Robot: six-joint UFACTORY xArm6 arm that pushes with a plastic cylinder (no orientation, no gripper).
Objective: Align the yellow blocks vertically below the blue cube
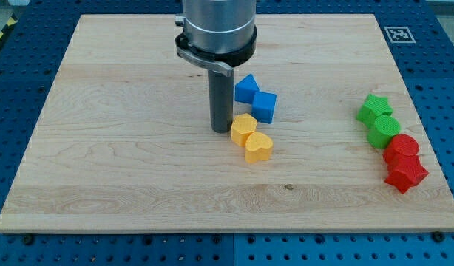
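A blue cube (264,106) sits just right of the board's middle, with a blue triangular block (246,88) touching it at its upper left. Two yellow blocks lie below them: a yellow hexagonal block (243,127) and, touching it at its lower right, a yellow heart-shaped block (258,147). Both yellow blocks lie slightly left of the blue cube. My tip (222,130) stands on the board right beside the left side of the hexagonal yellow block, close to touching it.
At the view's right a column of blocks runs down the wooden board (123,148): a green star (374,108), a green round block (384,130), a red round block (402,148) and a red star (406,174). A marker tag (398,33) sits at the top right corner.
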